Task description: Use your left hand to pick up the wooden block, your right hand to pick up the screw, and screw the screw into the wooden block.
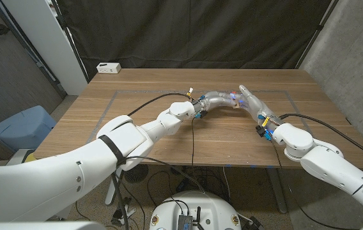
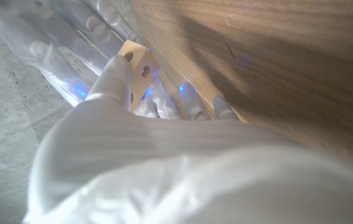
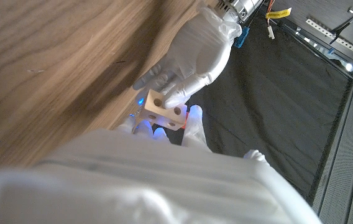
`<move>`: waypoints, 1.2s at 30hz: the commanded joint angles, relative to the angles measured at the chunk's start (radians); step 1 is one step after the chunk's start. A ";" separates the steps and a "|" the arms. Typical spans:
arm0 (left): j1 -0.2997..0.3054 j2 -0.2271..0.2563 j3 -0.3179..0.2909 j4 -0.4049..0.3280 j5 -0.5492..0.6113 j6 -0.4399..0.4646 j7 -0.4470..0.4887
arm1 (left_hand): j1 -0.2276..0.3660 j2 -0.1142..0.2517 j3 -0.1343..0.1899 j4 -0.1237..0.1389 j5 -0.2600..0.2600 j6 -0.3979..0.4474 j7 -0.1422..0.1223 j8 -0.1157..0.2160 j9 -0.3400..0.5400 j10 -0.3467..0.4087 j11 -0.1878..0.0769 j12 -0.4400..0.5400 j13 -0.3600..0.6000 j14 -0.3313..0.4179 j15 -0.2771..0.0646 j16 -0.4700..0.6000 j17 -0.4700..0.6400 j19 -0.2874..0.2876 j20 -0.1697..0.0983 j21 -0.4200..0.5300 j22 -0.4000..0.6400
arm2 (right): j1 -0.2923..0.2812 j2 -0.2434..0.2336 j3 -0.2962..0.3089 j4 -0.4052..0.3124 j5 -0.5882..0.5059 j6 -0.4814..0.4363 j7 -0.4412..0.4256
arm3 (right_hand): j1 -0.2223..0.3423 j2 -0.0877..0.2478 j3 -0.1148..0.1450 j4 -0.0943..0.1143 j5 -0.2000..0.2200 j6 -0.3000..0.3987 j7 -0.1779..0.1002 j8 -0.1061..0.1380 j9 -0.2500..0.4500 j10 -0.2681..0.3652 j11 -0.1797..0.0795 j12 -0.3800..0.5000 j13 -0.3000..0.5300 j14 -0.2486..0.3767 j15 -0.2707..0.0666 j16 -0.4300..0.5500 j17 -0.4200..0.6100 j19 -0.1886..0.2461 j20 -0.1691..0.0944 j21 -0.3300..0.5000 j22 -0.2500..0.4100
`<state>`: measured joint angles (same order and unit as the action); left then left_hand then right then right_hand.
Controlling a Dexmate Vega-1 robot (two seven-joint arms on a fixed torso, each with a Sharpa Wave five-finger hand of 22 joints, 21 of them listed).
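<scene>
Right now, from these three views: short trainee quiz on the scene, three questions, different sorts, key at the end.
1. True or false: the left hand holds the wooden block above the table.
2. Multiple choice: the block's visible faces show A) drilled holes, B) a painted label, C) a metal hinge.
3. Fill in: the white box sits at the table's far ____ corner, by the robot's sides.

Key
1. True; the block is gripped in its fingers, with the right hand meeting it at mid-table.
2. A.
3. Left.
</scene>
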<state>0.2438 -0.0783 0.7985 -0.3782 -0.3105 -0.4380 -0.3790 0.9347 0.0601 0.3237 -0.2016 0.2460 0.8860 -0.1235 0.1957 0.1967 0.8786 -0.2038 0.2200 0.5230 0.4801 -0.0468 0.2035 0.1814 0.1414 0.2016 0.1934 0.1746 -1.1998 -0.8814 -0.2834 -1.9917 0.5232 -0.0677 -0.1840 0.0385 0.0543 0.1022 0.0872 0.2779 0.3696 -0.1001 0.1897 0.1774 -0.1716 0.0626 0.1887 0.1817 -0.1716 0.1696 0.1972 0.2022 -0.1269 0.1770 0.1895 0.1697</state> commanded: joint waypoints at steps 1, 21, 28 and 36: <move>-0.001 -0.003 0.001 0.001 0.004 0.003 0.004 | -0.004 0.021 0.049 0.046 0.002 0.010 -0.001 0.008 0.006 0.007 -0.003 0.008 0.001 -0.001 -0.025 0.001 0.003 0.003 0.005 0.002 0.003 | -0.009 -0.004 0.006 -0.013 -0.002 0.001 -0.003 | -0.002 0.011 0.004 0.005 0.009 0.007 -0.001 -0.002 0.000 -0.108 0.004 0.003 0.000 -0.192 -0.001 0.007 0.001 -0.007 0.000 0.003 0.004; -0.025 -0.005 0.017 0.006 0.016 0.028 0.017 | -0.003 0.021 0.049 0.045 0.002 0.010 -0.002 0.008 0.006 0.007 -0.004 0.008 0.001 -0.001 -0.027 0.001 0.003 0.003 0.005 0.003 0.003 | -0.056 -0.015 0.066 -0.027 -0.008 0.023 -0.037 | 0.001 0.012 0.003 0.007 0.012 0.011 0.000 -0.001 0.000 -0.102 0.006 0.004 -0.001 -0.188 -0.002 0.008 0.001 -0.005 -0.001 0.004 0.004; -0.027 -0.003 0.021 0.006 0.019 0.027 0.015 | -0.002 0.020 0.049 0.045 0.002 0.007 -0.001 0.007 0.006 0.008 -0.004 0.009 0.001 -0.002 -0.024 0.000 0.003 0.003 0.006 0.003 0.003 | -0.054 -0.010 0.077 -0.022 -0.010 0.023 -0.040 | 0.002 0.012 0.002 0.007 0.013 0.012 0.001 -0.001 0.000 -0.094 0.008 0.007 -0.001 -0.183 -0.001 0.009 0.000 -0.004 -0.001 0.004 0.004; -0.022 0.011 0.021 -0.002 0.023 0.000 0.008 | -0.003 0.020 0.049 0.045 0.002 0.010 -0.002 0.008 0.006 0.007 -0.003 0.008 0.001 -0.002 -0.024 0.001 0.003 0.004 0.006 0.003 0.003 | -0.035 0.004 0.073 -0.001 -0.013 0.025 -0.035 | 0.003 0.012 0.002 0.007 0.014 0.012 0.005 -0.001 0.000 -0.093 0.009 0.007 -0.001 -0.181 0.001 0.010 0.000 0.004 -0.002 0.007 0.004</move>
<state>0.2211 -0.0799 0.8164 -0.3728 -0.2945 -0.4144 -0.3642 0.9362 0.0616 0.3237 -0.2016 0.2427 0.8846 -0.1259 0.1988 0.1979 0.8780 -0.2041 0.2238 0.5208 0.4801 -0.0467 0.2035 0.1817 0.1414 0.2016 0.1934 0.1746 -1.2477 -0.8933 -0.2201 -2.0138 0.5138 -0.0445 -0.2190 0.0385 0.0543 0.1023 0.0871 0.2855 0.3770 -0.1002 0.1896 0.1772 -0.1730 0.0687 0.1887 0.1818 -0.1716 0.1696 0.2009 0.1999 -0.1269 0.1770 0.1895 0.1697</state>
